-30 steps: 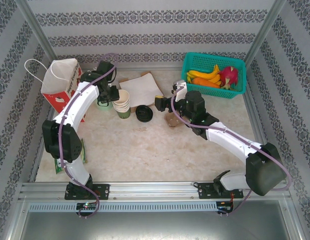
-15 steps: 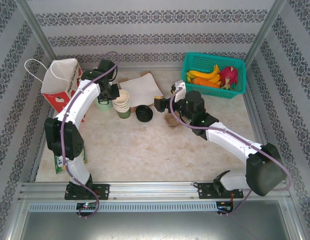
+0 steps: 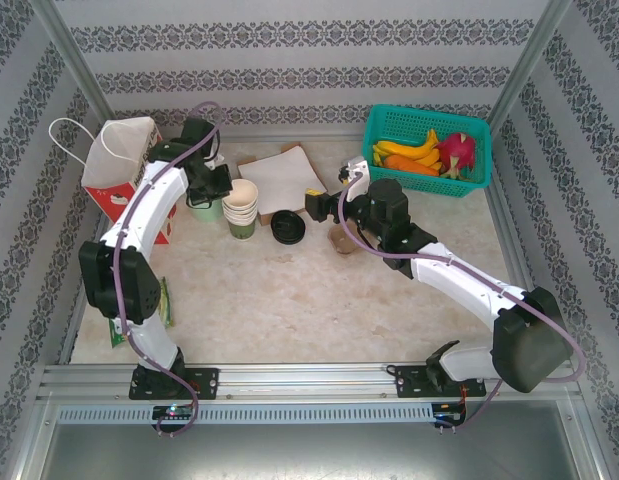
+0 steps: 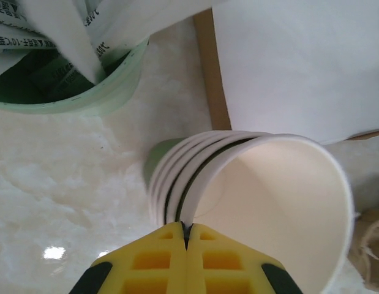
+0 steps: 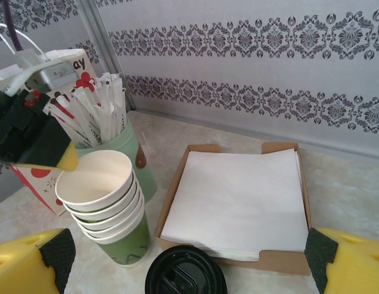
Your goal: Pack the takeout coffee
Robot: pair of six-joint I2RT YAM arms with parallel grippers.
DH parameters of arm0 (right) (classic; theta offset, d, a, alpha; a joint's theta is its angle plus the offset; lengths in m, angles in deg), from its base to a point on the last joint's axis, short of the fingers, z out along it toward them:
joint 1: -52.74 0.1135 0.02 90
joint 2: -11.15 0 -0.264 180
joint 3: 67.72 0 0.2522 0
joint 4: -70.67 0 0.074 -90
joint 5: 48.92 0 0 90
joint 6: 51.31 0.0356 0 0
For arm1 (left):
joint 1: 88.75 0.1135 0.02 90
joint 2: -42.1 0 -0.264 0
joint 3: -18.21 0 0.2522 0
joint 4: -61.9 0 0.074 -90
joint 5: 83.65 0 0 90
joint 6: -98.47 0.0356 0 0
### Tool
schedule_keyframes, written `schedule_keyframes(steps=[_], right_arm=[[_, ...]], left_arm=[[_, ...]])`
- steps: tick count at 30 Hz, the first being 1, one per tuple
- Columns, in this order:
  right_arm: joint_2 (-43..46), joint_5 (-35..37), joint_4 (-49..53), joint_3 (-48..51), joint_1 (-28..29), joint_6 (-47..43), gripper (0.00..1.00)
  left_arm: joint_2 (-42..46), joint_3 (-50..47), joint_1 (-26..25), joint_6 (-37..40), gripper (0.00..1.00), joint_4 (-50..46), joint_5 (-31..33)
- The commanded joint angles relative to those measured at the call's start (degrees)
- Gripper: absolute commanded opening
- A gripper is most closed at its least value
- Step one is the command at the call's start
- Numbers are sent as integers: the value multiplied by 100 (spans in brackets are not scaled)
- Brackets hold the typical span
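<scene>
Yellow-tipped left gripper (image 4: 186,230): jaws pressed together on the near rim of the top cup (image 4: 281,202), one finger inside the cream interior and one outside, the paper wall pinched between them. That cup crowns the stack of lidless cups (image 3: 242,208), which stands upright on the marble table (image 3: 289,300). Just beyond this gripper, to its left, is the pale green cup of white sticks (image 4: 73,98), close to the stack but apart from it. Ahead and to its right lies the cardboard tray of napkins (image 4: 293,61). Behind the left arm stands a red-and-white paper bag (image 3: 119,165). Right gripper (image 5: 189,260): jaws spread wide, holding nothing, pointed at the stack from the opposite side. A small pile of black cup lids sits low and directly in front of this gripper, framed between its two fingers in the right wrist view, untouched. In the top view it (image 3: 288,227) is on the table just beside the stack, on the side away from the left gripper, and near the front edge of the napkin tray. Well behind the right gripper, at the far corner, is a teal basket (image 3: 377,128) of fruit.
</scene>
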Motion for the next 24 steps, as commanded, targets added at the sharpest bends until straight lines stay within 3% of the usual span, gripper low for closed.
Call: schedule_keyframes(steps=[1, 8, 14, 24], right_arm=[[112, -91, -23, -171, 93, -6, 98], [47, -12, 5, -229, 129, 42, 98], [-22, -24, 82, -331, 173, 64, 98], [-157, -877, 92, -475, 209, -183, 98]], left_arm=[[392, -160, 239, -278, 0, 383, -361], [541, -462, 518, -404, 0, 596, -763], [854, -668, 588, -460, 0, 825, -747], [1167, -538, 719, -382, 0, 666, -667]])
